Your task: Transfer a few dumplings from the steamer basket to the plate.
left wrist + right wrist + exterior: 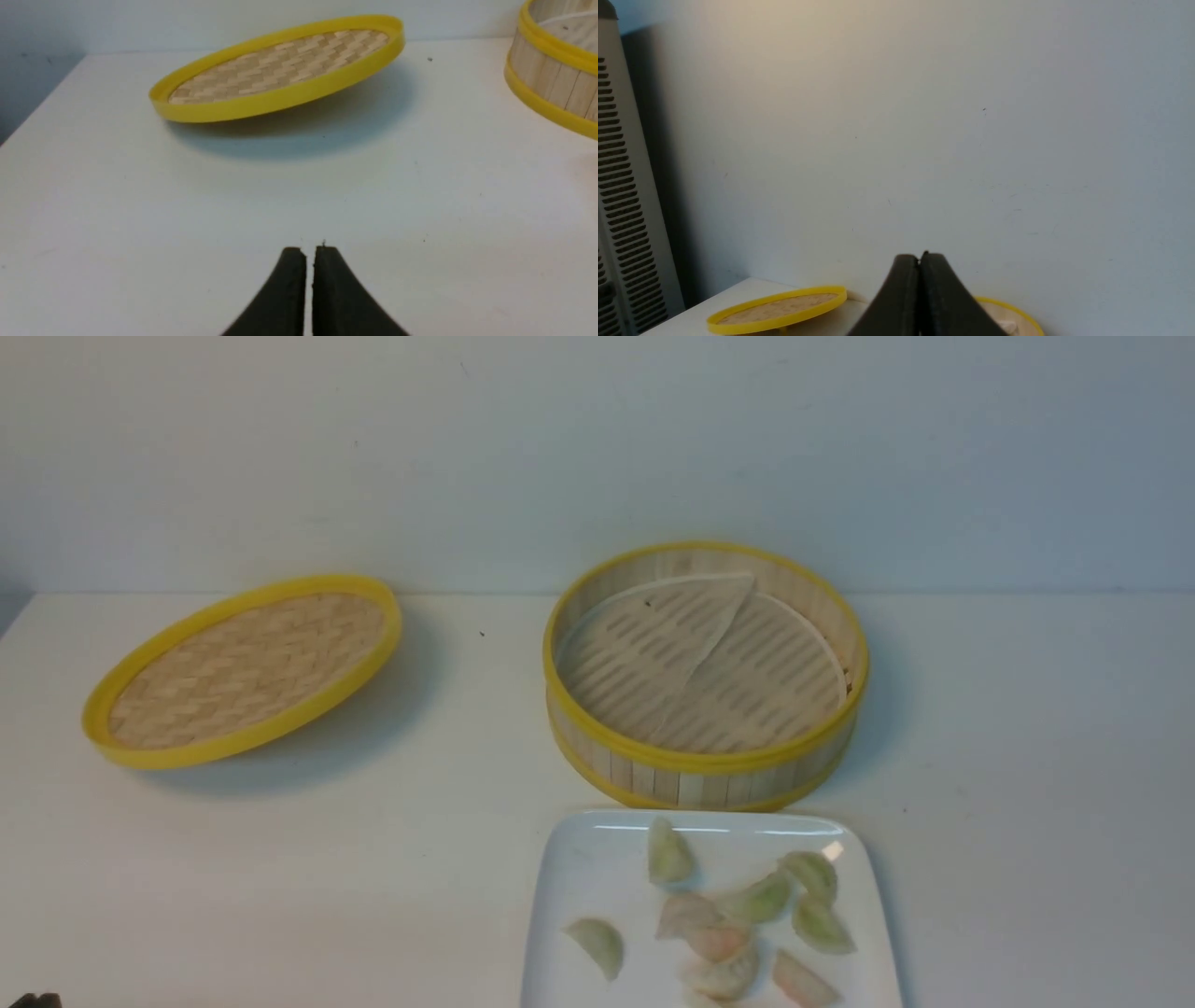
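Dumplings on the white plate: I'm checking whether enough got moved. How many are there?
About 8 small translucent crescent dumplings lie on the glossy white squarish plate: one far, one left, the rest clustered centre-right. Some overlap and the frame cuts the plate, so more may be hidden.

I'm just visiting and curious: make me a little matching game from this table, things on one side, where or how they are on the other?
Things:
1. dumplings
2. steamer basket
3. woven lid
4. left hand

States:
A. tilted, far left on the table
B. shut, holding nothing
C. lying on the white plate
D. holds only a paper liner

Pairs: 1-C, 2-D, 3-A, 4-B
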### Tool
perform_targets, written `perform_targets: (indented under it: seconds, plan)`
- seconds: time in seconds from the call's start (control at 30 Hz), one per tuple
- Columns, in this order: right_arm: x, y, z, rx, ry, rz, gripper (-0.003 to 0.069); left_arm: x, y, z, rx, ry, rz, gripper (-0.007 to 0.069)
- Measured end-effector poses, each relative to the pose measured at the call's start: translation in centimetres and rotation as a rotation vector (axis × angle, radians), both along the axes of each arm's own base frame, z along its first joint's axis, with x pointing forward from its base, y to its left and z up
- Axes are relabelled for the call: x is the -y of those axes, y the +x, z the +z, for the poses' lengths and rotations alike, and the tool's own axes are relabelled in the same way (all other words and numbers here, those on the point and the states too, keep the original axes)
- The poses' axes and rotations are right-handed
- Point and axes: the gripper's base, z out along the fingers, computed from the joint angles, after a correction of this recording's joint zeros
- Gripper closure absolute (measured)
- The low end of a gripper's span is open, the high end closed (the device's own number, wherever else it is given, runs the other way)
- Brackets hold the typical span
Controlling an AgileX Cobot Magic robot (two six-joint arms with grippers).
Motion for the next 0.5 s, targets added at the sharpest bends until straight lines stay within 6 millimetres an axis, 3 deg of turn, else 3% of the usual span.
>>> perform_targets:
  seconds: [0.5]
  plan:
    - [0.00, 0.00, 0.00, 0.000, 0.000, 0.000, 0.0673, 0.00, -0.02, -0.07, -0.008, -0.012, 0.004, 0.0617]
